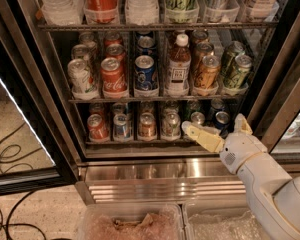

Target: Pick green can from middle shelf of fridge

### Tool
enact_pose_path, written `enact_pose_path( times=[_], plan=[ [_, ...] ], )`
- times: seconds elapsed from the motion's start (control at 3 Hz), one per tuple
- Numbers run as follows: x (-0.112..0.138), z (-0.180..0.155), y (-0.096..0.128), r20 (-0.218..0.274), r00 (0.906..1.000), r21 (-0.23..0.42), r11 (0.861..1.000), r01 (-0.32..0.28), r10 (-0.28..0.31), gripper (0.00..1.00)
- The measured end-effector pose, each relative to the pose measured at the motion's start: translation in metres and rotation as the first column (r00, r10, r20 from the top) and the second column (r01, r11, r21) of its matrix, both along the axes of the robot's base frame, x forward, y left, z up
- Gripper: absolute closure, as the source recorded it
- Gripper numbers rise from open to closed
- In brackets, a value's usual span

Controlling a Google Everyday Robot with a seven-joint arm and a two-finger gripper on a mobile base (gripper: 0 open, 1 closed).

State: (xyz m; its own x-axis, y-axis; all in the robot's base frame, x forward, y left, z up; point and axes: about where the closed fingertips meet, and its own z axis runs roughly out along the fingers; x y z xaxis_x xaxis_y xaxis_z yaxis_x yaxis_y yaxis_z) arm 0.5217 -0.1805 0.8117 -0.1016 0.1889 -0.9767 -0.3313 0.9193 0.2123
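Note:
Two dark olive-green cans stand at the right end of the middle shelf (155, 99), the front green can (237, 72) with its twin (232, 53) behind it. An amber-orange can (207, 73) and a white-capped bottle (177, 66) stand to their left. My gripper (213, 123) is on a white arm coming from the lower right. It is open and empty, in front of the lower shelf's right end, below and slightly left of the green cans. One cream finger (202, 137) points left, the other (243, 124) points up.
The fridge (40, 99) stands open, its glass door (15, 134) swung out at left. The middle shelf also holds a blue can (145, 74), a red can (113, 77) and a whitish can (80, 79). Smaller cans (140, 125) fill the lower rack. Clear bins (130, 224) sit below the steel base.

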Motion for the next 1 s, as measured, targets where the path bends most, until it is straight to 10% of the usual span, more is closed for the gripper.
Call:
enact_pose_path(
  times=[1.0],
  plan=[
    [0.033, 0.015, 0.034, 0.07, 0.9974, -0.021, 1.0, 0.017, -0.015, 0.0]
  ],
)
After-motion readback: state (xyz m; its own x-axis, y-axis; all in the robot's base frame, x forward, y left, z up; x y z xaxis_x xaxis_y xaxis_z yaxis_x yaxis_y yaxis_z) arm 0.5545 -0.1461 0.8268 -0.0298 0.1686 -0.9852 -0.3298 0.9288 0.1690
